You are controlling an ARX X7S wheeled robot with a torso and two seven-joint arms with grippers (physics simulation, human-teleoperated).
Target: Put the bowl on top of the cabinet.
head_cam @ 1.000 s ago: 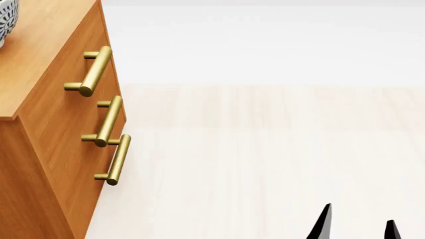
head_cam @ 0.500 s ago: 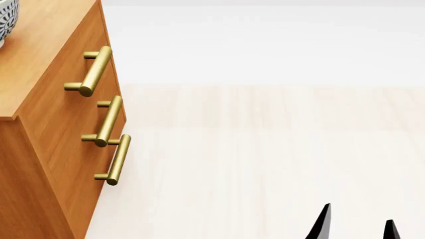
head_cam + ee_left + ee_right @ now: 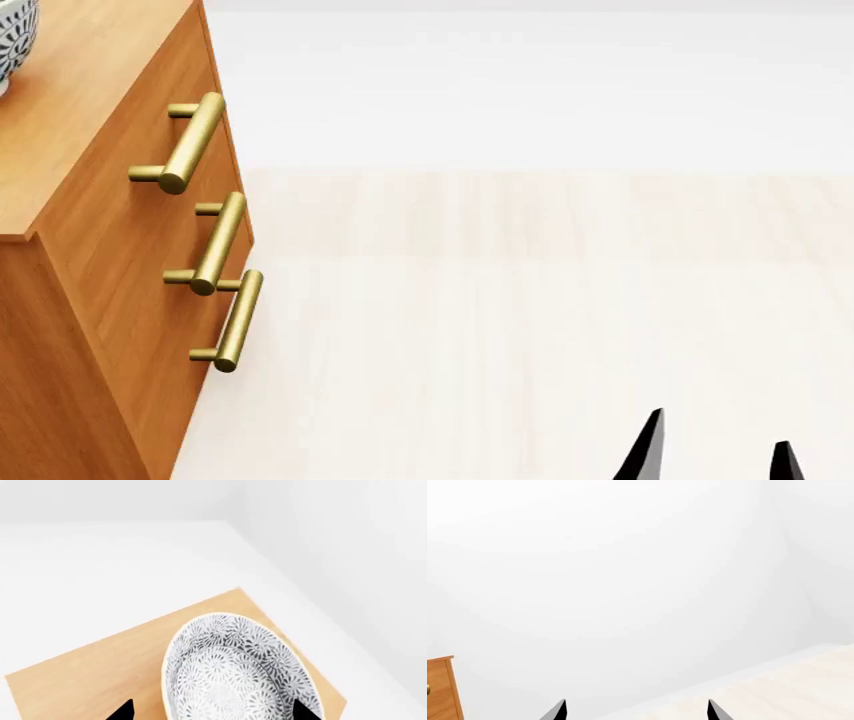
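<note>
Between the two black fingertips of the left gripper (image 3: 212, 712), spread wide apart, the deep round ceramic bowl with its dense grey-black floral pattern and pale rim (image 3: 240, 677) is seen in the left wrist view. One fingertip (image 3: 124, 711) lies outside the bowl's rim on one side, the other (image 3: 303, 711) over the rim on the far side; whether either pad touches the ceramic cannot be told, but no clamping is shown. The bowl appears to be resting on the lighter wooden top of the orange-brown drawer cabinet (image 3: 100, 667), near one edge of that top and close to a corner, with bare wood left on the other side of it.

From the head view, only a sliver of the bowl (image 3: 14, 45) is caught on the cabinet top (image 3: 94, 90), well back from the cabinet's front face, where three brass bar handles (image 3: 187, 145) are mounted. The right gripper (image 3: 717, 452) is held low, well apart from the cabinet, its fingertips separated and nothing between them.

The placing is judged to be essentially done, with only the withdrawal of the left gripper left. The risk lies there: if the fingers are drawn back sideways instead of being lifted clear, the rim could be caught and the bowl dragged toward the near edge of the cabinet top, from which it could be tipped off.
</note>
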